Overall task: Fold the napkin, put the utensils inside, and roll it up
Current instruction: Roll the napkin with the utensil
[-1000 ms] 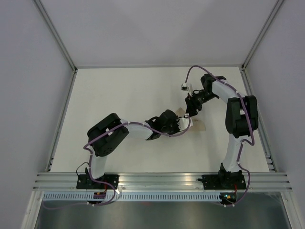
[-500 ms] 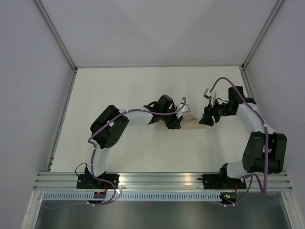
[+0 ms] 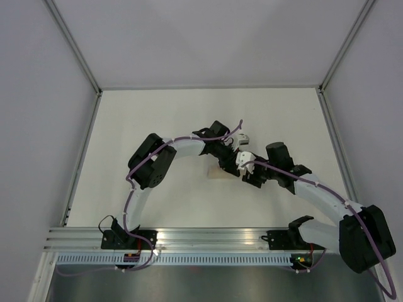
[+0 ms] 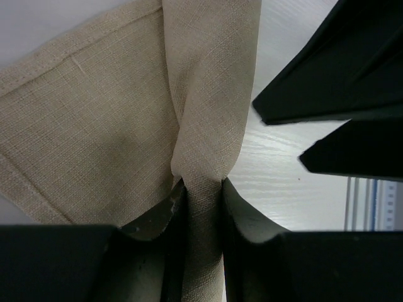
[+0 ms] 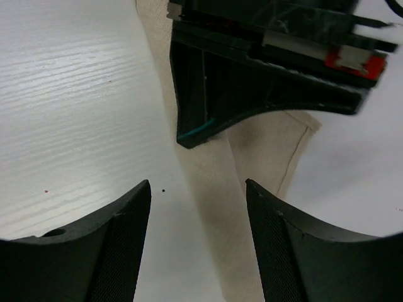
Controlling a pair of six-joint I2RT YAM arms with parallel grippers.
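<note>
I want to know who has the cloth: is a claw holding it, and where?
The left claw pinches the napkin on a bunched-up fold of cloth. The right claw is open and holds nothing.

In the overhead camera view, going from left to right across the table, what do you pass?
left arm's base → napkin → right gripper → right arm's base
</note>
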